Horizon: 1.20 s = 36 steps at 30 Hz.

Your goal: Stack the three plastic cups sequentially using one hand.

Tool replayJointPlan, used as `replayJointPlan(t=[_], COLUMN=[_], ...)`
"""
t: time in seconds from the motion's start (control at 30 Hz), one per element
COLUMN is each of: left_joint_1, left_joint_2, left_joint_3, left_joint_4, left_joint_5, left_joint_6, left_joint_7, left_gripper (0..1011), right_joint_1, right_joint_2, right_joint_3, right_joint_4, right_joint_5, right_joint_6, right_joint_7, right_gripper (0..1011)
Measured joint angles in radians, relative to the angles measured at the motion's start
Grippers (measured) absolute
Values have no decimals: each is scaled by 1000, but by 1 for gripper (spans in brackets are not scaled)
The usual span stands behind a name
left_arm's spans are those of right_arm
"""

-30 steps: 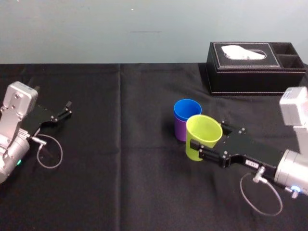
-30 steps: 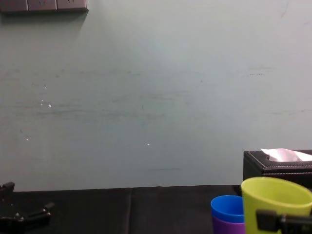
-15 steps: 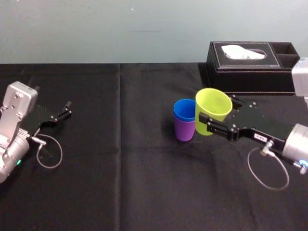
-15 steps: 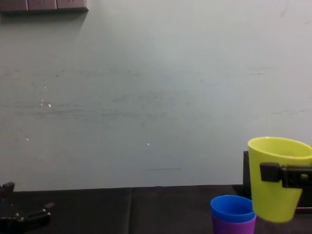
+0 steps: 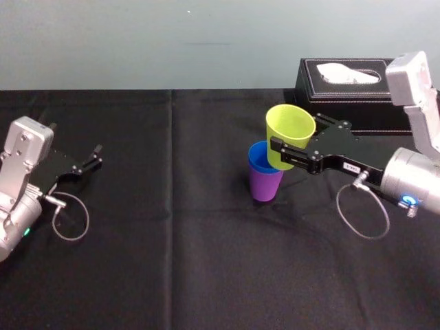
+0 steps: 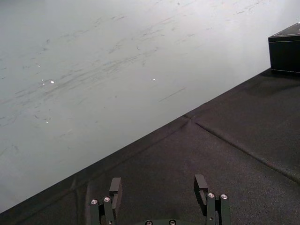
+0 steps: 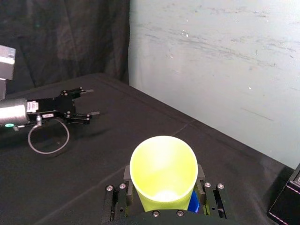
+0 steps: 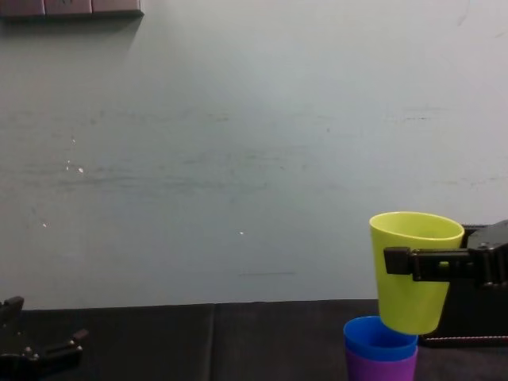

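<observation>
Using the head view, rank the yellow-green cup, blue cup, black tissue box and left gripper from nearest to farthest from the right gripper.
1. yellow-green cup, clamped in the right gripper.
2. blue cup, just below, nested in the purple cup.
3. black tissue box, behind, at the table's back.
4. left gripper, far left.

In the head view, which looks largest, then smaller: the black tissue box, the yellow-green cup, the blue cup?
black tissue box
yellow-green cup, held by the right end effector; nearer the camera, so perhaps enlarged
blue cup, mostly hidden inside the purple cup
The left end effector idles, far left.
</observation>
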Motion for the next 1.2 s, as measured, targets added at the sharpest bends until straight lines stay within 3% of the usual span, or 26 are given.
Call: replayJointPlan(t=[0.7,1.2], left_joint_1=[0,0], left_joint_2=[0,0], left_joint_3=[0,0], left_joint_4=[0,0], left_joint_5=[0,0], left_joint_6=[0,0], left_joint_7=[0,0], left_gripper=[1012,1011], right_joint_1=[136,166], right_joint_2=[-66,-87], right_joint_3=[-78,-101], right_joint_4=[158,221], right_joint_5=[-37,-32], right_joint_6=[15,9], right_joint_7=[38,65], right_gripper=[739,739])
